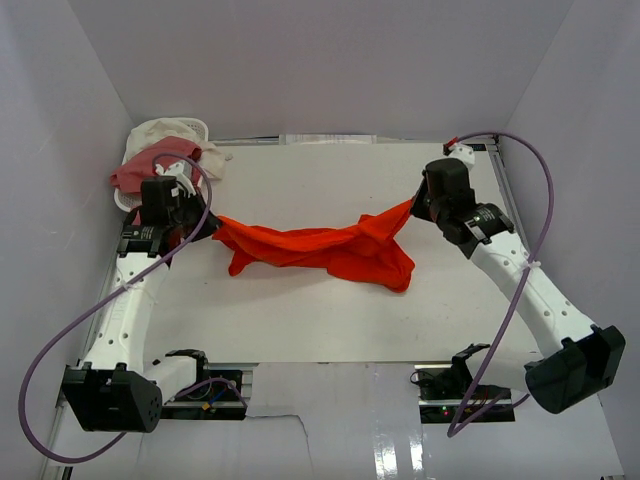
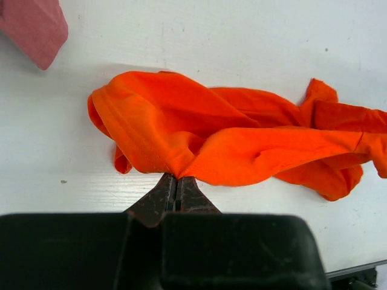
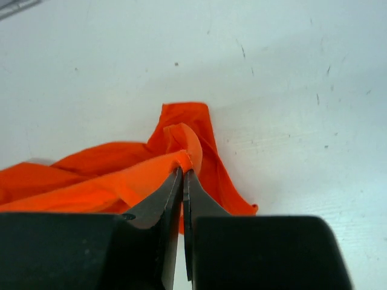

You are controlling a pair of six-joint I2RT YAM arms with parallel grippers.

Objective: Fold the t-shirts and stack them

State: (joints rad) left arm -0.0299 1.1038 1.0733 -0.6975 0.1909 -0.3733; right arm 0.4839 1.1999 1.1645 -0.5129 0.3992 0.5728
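Clearly limp and light, the bright orange-red soft fabric t-shirt sags crumpled near the small white plastic basket, its ends pinched in the fully closed left gripper and right gripper; hems seem the surest holds

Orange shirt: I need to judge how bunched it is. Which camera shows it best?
The top view: the whole orange shirt shows, stretched out as a twisted band. The left wrist view shows most of it, cut off at the right edge. The right wrist view shows only one end.
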